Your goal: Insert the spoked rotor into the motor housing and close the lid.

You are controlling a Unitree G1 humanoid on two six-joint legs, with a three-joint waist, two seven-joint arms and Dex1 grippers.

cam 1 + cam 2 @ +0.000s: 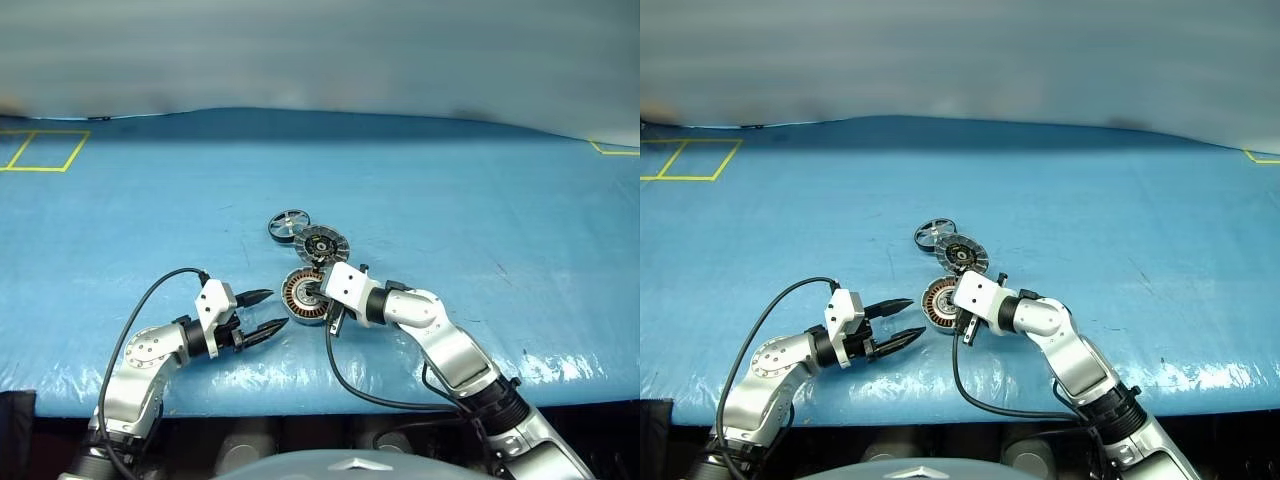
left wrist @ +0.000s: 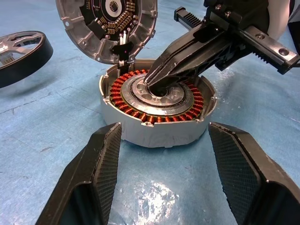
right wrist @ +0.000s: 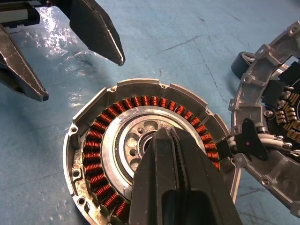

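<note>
The motor housing (image 2: pixel 157 110) sits open-side up on the blue-covered desk (image 1: pixel 500 180), a ring of copper-coloured windings (image 3: pixel 101 161) running round a silver hub (image 3: pixel 136 140) inside it. No rotor is in it. The right hand (image 2: pixel 157 84) has its two black fingers pressed together with nothing between them, and their tips rest down in the centre of the hub, so the arm reaches across the housing's open top from the robot's right.

The lid (image 2: pixel 108 26) stands tilted at the housing's far rim, its inner face with the grey segmented ring and dark centre turned toward the robot; short white wires (image 3: pixel 276 140) run from it to the housing's edge. The spoked rotor (image 1: pixel 288 225) lies flat on the desk just beyond the lid and slightly to the left, apart from both hands.

The left hand (image 1: pixel 262 312) hovers just left of the housing, fingers spread wide and holding nothing, pointing toward the housing's side wall without touching it. Yellow tape lines (image 1: pixel 40 150) mark the desk's far left corner.
</note>
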